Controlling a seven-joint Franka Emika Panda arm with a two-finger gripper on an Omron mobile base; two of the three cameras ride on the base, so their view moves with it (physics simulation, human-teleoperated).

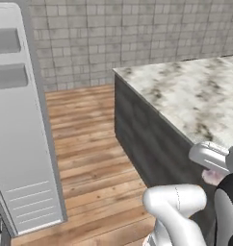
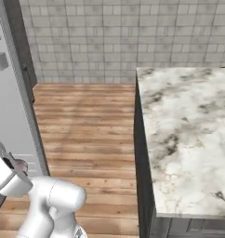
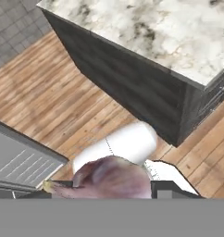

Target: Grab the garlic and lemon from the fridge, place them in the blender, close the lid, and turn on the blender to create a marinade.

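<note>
The dark two-finger gripper [image 3: 109,187] held a purplish-white garlic bulb [image 3: 109,176] between half-spread fingers, left of the marble-topped counter [image 3: 146,28]

Fridge [image 1: 17,120]: grey door cut off by the left and top edges of the left base view; interior hidden.
Desk [image 2: 188,135]: marbled top runs off the right edge in both base views.
Garlic [image 3: 109,178]: purplish bulb at the bottom centre of the hand view, lower part cut off.
Hand [image 3: 109,190]: finger tips barely visible beside the bulb; jaw gap too hidden to judge.
</note>
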